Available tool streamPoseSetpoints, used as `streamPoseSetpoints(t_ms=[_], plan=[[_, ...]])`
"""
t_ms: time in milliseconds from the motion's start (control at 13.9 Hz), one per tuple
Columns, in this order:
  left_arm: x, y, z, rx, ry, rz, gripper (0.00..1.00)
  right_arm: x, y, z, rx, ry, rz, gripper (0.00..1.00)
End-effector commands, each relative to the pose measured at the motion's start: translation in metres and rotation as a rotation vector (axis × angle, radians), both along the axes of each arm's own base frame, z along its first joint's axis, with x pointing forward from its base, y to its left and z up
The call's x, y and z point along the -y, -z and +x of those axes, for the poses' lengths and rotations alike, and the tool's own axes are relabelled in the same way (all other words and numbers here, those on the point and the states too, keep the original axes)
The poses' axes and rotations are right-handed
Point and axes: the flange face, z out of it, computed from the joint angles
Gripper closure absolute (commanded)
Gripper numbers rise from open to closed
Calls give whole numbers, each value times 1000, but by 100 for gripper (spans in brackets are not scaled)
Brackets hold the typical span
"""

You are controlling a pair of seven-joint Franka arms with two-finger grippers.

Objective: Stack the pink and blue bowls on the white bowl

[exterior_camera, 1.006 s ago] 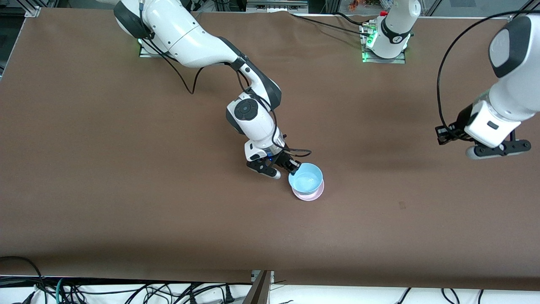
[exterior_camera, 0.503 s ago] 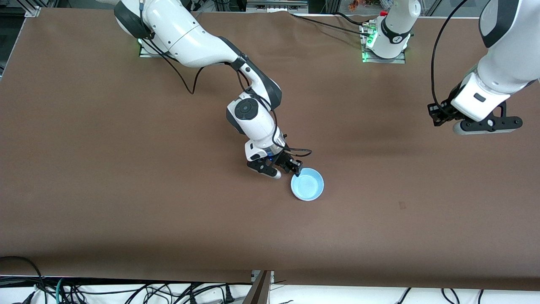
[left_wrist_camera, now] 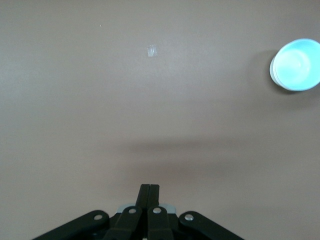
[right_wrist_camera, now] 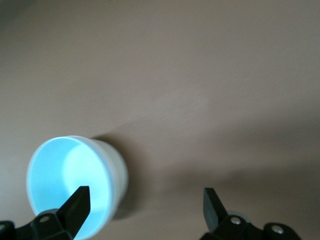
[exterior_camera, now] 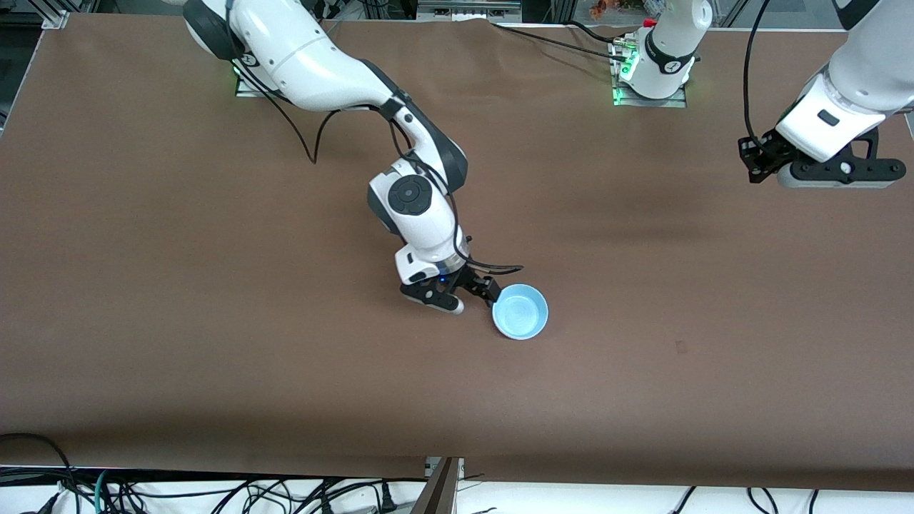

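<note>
Front view: right gripper (exterior_camera: 477, 294) now released, backed off blue bowl (exterior_camera: 520, 321) toward 9 o'clock; pink rim no longer visible. Left gripper (exterior_camera: 821, 173) clenched, risen over table (exterior_camera: 214, 343). No readable writing.

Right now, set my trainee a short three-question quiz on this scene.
1. True or false: the right gripper is shut on the bowl.
2. Pick one. The left gripper is: A) open over the bowl; B) shut, over the table toward the left arm's end; C) gripping the bowl's rim.
3. Fill in: the inside of the bowl is light ____.

Key: 1 false: it is open beside the bowl. 2 B. 3 blue.
</note>
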Motion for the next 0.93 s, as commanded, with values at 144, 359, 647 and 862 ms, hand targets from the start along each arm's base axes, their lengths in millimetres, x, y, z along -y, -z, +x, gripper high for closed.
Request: streamPoseSetpoints(t_ms=[144, 359, 647, 862], plan=[[-24, -13, -15, -8, 44, -57, 100, 108, -73, 34, -121, -375, -200, 0], [-35, -11, -4, 8, 26, -83, 38, 201, -121, 48, -239, -539, -252, 0], [-39, 1, 20, 10, 15, -92, 0, 296, -194, 32, -300, -555, -254, 0], [-42, 3, 45, 17, 16, -112, 0, 340, -255, 4, -279, -525, -336, 0]])
